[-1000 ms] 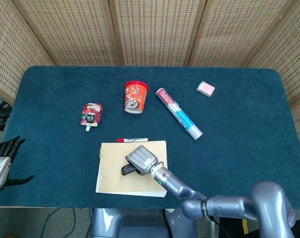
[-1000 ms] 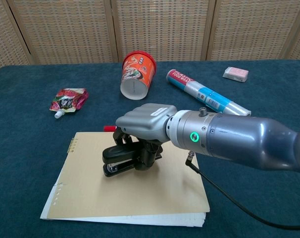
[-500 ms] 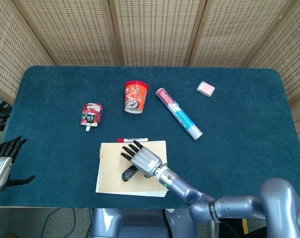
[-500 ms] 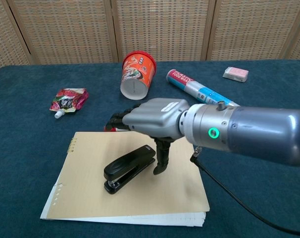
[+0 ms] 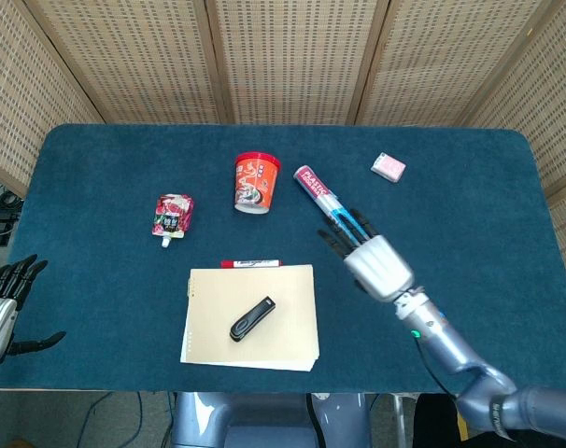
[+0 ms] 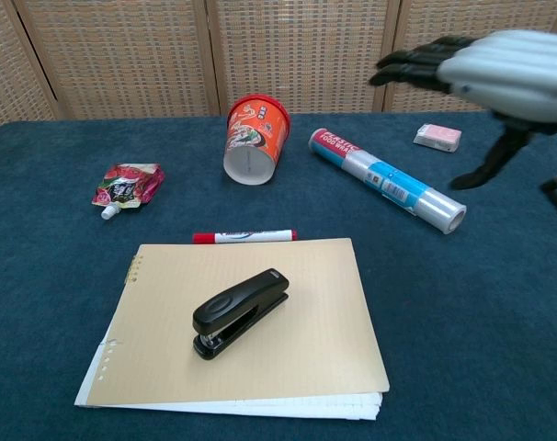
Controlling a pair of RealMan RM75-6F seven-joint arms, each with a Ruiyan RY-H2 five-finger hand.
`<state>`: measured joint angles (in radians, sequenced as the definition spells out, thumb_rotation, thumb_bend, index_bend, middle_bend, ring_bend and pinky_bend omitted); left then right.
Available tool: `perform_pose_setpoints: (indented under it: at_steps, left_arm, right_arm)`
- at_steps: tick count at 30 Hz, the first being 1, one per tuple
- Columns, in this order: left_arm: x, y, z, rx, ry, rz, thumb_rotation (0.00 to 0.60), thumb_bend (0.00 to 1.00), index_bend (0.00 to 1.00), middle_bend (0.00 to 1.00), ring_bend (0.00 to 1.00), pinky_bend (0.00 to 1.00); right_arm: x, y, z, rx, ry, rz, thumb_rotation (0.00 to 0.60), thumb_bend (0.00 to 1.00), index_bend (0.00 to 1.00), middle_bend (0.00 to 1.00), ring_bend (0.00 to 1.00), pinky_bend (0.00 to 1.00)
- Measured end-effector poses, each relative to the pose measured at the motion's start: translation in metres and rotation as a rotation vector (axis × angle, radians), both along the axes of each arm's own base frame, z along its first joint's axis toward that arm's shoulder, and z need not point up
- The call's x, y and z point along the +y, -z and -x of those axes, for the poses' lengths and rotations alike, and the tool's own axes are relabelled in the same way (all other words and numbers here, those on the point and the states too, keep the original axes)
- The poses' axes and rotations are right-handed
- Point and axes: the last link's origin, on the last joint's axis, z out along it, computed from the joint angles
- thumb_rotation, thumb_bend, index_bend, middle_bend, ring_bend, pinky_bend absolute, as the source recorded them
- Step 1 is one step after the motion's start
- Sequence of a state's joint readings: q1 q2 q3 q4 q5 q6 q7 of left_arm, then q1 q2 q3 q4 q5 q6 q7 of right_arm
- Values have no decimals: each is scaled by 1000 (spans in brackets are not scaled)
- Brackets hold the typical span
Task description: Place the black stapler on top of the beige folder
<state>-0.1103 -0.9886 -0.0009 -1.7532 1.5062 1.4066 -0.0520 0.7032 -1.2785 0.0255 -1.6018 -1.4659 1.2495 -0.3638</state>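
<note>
The black stapler (image 6: 240, 311) is lying on the beige folder (image 6: 297, 354). My right hand (image 5: 374, 258) is hovering spread and empty, and my left hand (image 5: 3, 308) is idling open.

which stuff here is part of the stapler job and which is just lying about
Job: black stapler, lying on the beige folder; right robot hand, holding nothing.
Lying about: red cup, plastic wrap roll, red marker, drink pouch, pink eraser.
</note>
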Motion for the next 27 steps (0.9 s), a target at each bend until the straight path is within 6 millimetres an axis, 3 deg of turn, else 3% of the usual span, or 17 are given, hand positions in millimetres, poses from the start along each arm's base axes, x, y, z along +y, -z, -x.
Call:
perform_pose_setpoints:
  at_steps: [5,11,19,27]
  left_arm:
    - [-5,-1,-6,-8,49,-39,600,0,0,0,0,0]
    - [-9,-2,-7,-10,76,-64,600,0,0,0,0,0]
    - [-11,-3,-8,-13,88,-73,600,0,0,0,0,0]
    - [-9,-4,-7,-13,78,-72,600,0,0,0,0,0]
  right_arm:
    - [32,-56,72,-122,185,103,600,0,0,0,0,0]
    - [80,-85,122,-181,384,177,600,0,0,0,0,0]
    - [97,-89,147,-206,460,216,600,0,0,0,0,0]
    - [99,-87,152,-219,468,234,600,0,0,0,0,0]
